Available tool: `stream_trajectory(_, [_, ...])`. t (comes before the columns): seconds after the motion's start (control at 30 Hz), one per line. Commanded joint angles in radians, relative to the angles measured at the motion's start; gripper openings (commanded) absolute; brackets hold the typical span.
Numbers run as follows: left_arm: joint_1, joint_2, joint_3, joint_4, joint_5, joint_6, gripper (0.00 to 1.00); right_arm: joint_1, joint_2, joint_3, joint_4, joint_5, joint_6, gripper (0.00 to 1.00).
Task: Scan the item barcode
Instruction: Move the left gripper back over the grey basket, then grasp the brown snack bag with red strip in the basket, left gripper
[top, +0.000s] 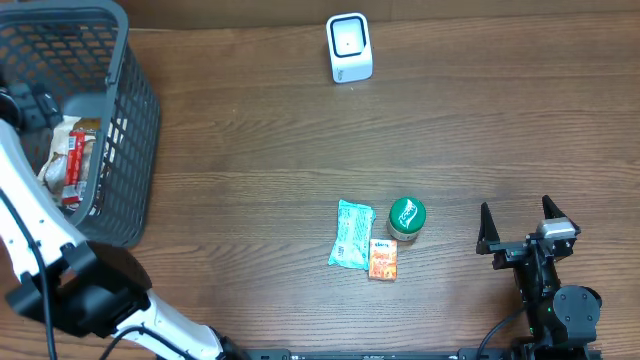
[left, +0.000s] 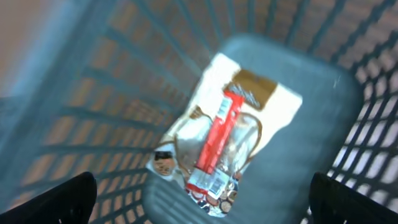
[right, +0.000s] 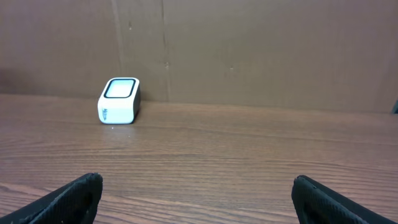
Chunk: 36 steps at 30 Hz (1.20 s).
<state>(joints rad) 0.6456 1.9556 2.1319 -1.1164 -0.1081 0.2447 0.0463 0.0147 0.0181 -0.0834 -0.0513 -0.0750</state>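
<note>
Looking down from overhead, I read the scene from its largest part to its smallest.

Table (top: 250, 150): one, brown wood, bearing everything.

Basket (top: 135, 120): one, grey mesh, at the left edge.

Left gripper (left: 208, 202): jaws spread wide and holding nothing. It hangs inside the basket above a red-striped snack packet (left: 217, 143) that lies on the basket floor. The wrist view is blurred, so this may be one packet or two stacked.

Right gripper (top: 518, 215): jaws likewise released and empty, at the near right, apart from the goods.

Scanner (top: 349, 47): one, white, at the far side, with nothing in front of it.

Loose items: three, clustered near the middle front. They are a teal sachet (top: 352, 235), a green-lidded jar (top: 406, 217), and a small orange carton (top: 382, 259) just beside both.

Progress, as I judge it: what sits in the basket is still to be picked out. The three loose items look already dealt with.
</note>
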Motion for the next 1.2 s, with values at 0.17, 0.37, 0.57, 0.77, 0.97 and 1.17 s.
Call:
stream_trajectory(0.17, [0.0, 0.166, -0.09, 0.028, 0.023, 0.16, 1.0, -0.002, -0.011, -0.01, 0.003, 0.006, -0.001, 1.0])
stream_trajectory(0.37, [0.003, 0.268, -0.09, 0.046, -0.006, 0.2, 1.0, -0.002, -0.011, -0.01, 0.003, 0.006, -0.002, 1.0])
stream_trajectory(0.57, [0.009, 0.351, -0.09, 0.059, -0.007, 0.25, 1.0, -0.002, -0.011, -0.01, 0.003, 0.006, -0.001, 1.0])
stream_trajectory(0.77, [0.015, 0.396, -0.093, 0.064, -0.037, 0.276, 1.0, -0.002, -0.011, -0.01, 0.003, 0.006, -0.002, 1.0])
stream_trajectory(0.97, [0.051, 0.401, -0.101, 0.074, -0.04, 0.262, 1.0, -0.002, -0.011, -0.01, 0.003, 0.006, -0.002, 1.0])
stream_trajectory(1.17, [0.079, 0.408, -0.101, 0.077, 0.011, 0.245, 1.0, -0.003, -0.011, -0.01, 0.003, 0.006, -0.001, 1.0])
